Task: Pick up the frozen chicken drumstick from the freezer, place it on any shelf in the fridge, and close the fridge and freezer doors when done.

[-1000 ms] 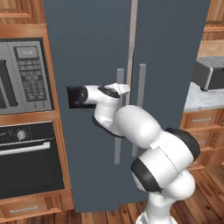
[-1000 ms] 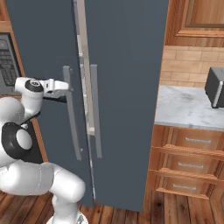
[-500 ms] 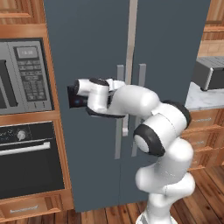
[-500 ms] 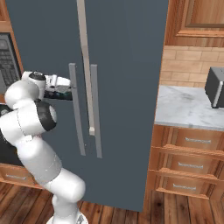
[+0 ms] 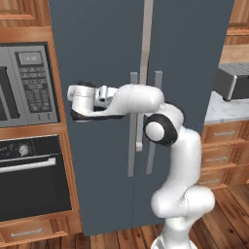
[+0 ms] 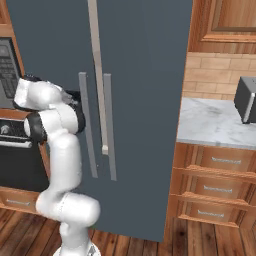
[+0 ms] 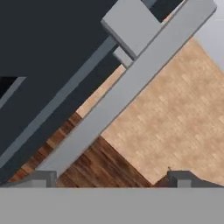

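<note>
Both slate-blue doors are closed, the freezer door (image 5: 97, 58) on the left and the fridge door (image 5: 189, 58) on the right. The frozen chicken drumstick and the shelf are hidden behind them. My arm reaches left across the freezer door at mid height. My gripper (image 6: 75, 96) sits just left of the freezer door's grey bar handle (image 6: 86, 125). In the hand view the gripper (image 7: 113, 180) is open, its fingertips (image 7: 43, 177) far apart. The handle (image 7: 131, 92) runs diagonally just beyond them, and nothing is held.
A black built-in oven (image 5: 29, 175) and a microwave (image 5: 24, 85) stand in the wood cabinet to the left. A marble counter (image 6: 215, 125) with a toaster (image 6: 246, 97) lies to the right, above wooden drawers. Wood floor runs below.
The arm has unfolded: the elbow rose from low in front of the doors to handle height. The hand stayed by the freezer handle. The freezer door, ajar before, has swung shut; the fridge door stays closed and the gripper stays open.
</note>
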Available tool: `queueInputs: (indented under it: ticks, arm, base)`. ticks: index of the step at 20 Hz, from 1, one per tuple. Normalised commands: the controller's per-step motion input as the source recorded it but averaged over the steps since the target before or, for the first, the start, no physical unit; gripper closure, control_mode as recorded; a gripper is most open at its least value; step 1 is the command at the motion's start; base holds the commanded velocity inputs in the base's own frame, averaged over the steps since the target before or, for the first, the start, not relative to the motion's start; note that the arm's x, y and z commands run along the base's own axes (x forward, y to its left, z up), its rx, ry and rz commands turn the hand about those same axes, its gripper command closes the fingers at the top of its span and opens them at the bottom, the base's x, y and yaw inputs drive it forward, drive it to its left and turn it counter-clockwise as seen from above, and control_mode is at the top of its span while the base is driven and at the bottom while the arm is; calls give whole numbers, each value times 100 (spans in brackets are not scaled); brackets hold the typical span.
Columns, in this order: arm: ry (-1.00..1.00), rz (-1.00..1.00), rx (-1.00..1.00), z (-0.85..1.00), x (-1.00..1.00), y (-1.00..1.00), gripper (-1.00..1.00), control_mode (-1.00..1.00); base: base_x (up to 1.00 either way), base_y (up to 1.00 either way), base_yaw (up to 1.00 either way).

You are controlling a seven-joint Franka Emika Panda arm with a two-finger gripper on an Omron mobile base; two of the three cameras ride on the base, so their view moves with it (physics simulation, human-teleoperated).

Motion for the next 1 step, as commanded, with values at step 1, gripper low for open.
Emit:
queueInputs:
  ticks: [1]
  arm:
    - [-41, 5, 0, -49, -64, -93, -100, -100]
  base:
    - [0, 0, 0]
